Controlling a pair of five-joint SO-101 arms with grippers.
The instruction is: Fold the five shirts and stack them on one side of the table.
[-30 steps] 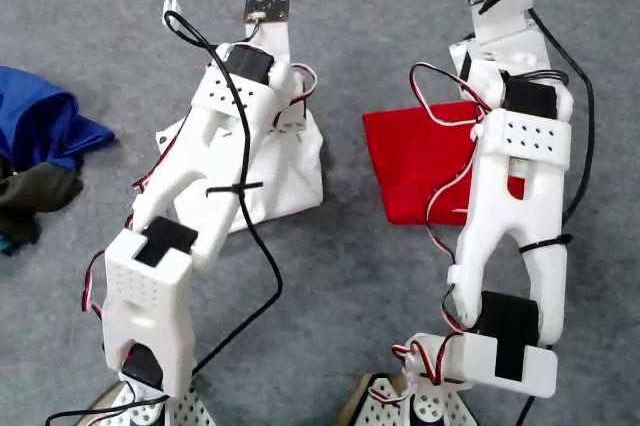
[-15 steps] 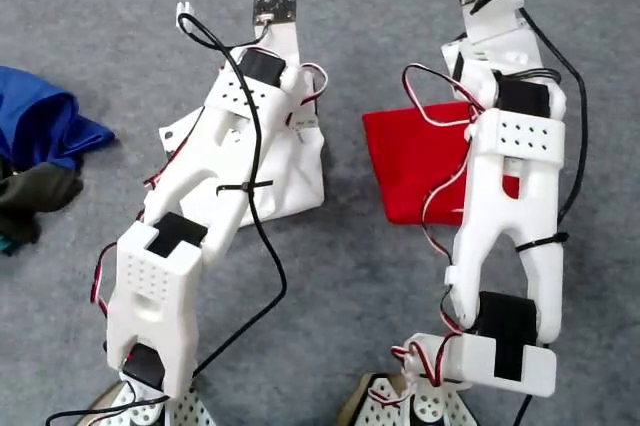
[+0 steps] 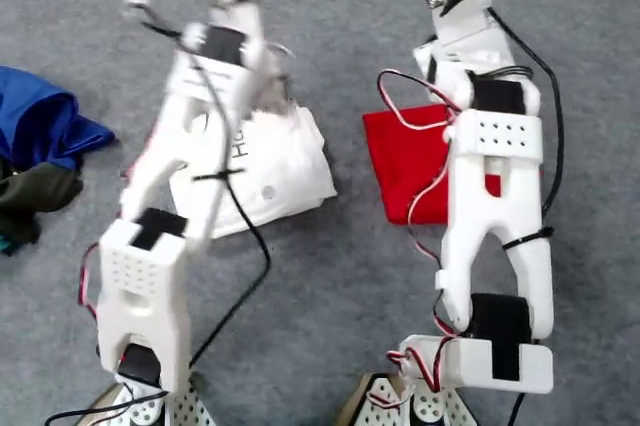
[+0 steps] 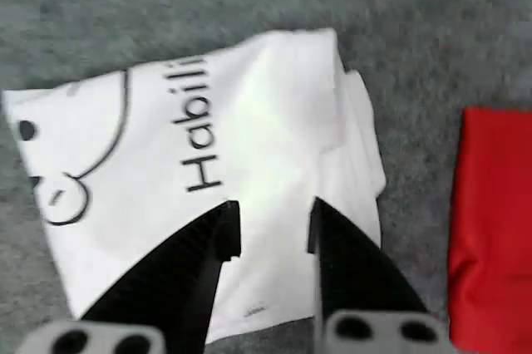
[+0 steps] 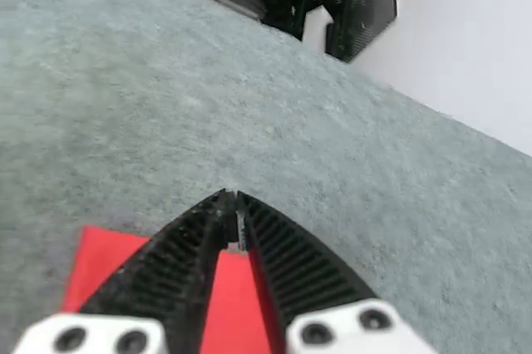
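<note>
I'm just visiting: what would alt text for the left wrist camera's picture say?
A folded white shirt with black print lies on the grey table, under the left gripper, whose two black fingers are open. A red shirt lies beside it, not touching.

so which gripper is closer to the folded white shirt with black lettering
Left. The left gripper hangs open directly over the folded white shirt; the right gripper, shut, is off to the side, near the far edge of the red folded shirt.
</note>
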